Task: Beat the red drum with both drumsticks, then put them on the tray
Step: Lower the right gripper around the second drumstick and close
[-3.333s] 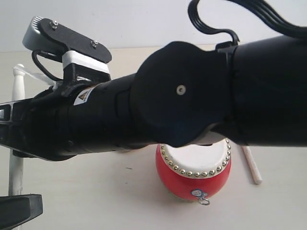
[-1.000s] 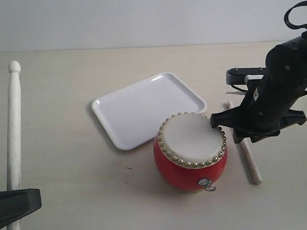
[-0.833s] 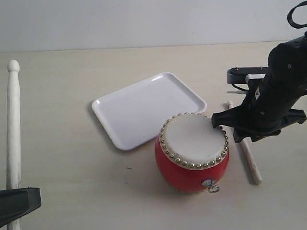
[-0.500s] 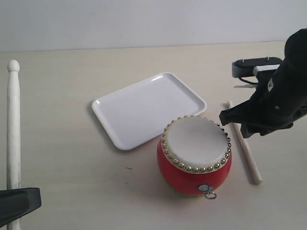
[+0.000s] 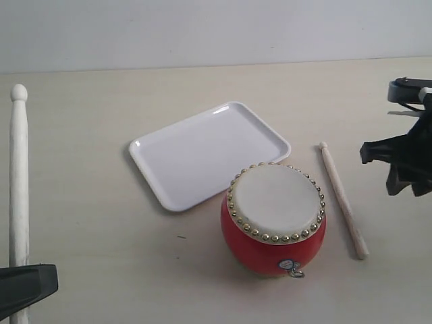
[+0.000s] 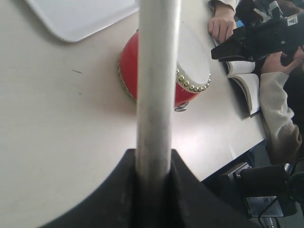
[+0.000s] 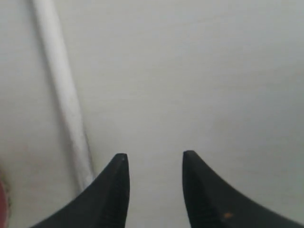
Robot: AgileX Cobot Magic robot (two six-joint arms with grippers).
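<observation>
The red drum with its cream skin and gold studs stands upright in front of the white tray. One drumstick stands upright at the far left, and my left gripper is shut on this drumstick. The other drumstick lies flat on the table to the right of the drum. My right gripper hovers at the right edge, beside that lying drumstick. Its fingers stand open with nothing between them.
A pale table carries everything, with a light wall behind. The left wrist view shows the drum, the tray corner, the table's edge, and a seated person with an open book beyond it.
My right arm has drawn back from the drum's right side to the right edge of the view, uncovering the lying drumstick. The drum has shifted slightly to the right. The held drumstick stays put.
</observation>
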